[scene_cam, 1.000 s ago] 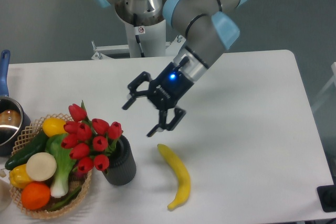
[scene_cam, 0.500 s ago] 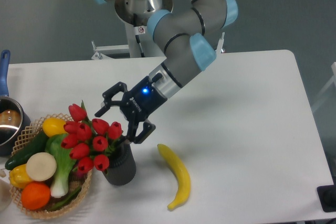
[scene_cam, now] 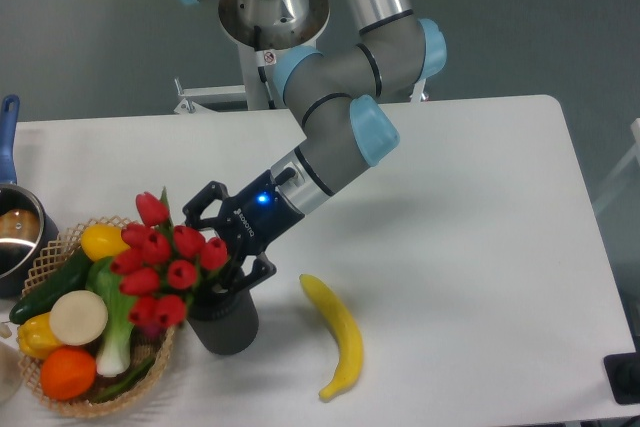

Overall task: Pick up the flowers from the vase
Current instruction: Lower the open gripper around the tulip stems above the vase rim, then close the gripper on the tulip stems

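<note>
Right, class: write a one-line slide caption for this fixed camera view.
Gripper reaches into the red flowers standing in the dark vase, between a wicker basket and a banana.

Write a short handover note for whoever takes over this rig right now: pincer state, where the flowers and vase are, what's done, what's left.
Pincer: at the flower stems just above the vase mouth; whether it has closed on them cannot be told.
Flowers: in the vase, heads leaning toward the wicker basket.
Vase: upright on the table, next to the basket; banana to its other side.
Done: approach.
Left: grip the stems if not already gripped, lift flowers out.
</note>
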